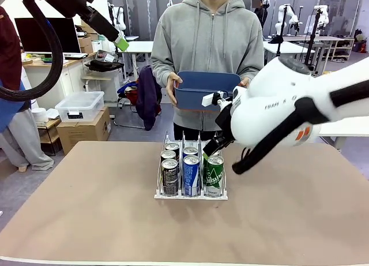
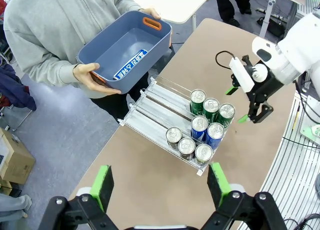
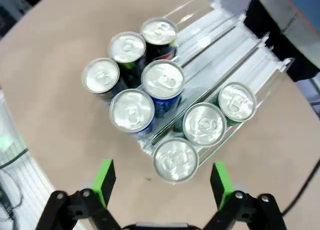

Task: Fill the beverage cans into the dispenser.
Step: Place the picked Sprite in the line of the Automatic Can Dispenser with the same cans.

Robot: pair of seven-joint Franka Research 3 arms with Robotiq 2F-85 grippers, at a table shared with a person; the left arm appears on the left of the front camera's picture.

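Standing eight together at the near end of the dispenser (image 2: 152, 101) mid-table, the beverage cans (image 1: 190, 169) looked fully loaded, the person's blue tub (image 2: 100, 46) seemed empty, and the right gripper (image 2: 237, 105) beside the right lane and the raised left gripper (image 2: 160, 181) both gaped open.

A lab-like workroom: monitor (image 1: 47, 35) on a desk (image 1: 52, 67), cardboard box (image 1: 83, 131), plastic storage bin (image 1: 79, 105), white worktables (image 1: 138, 46).
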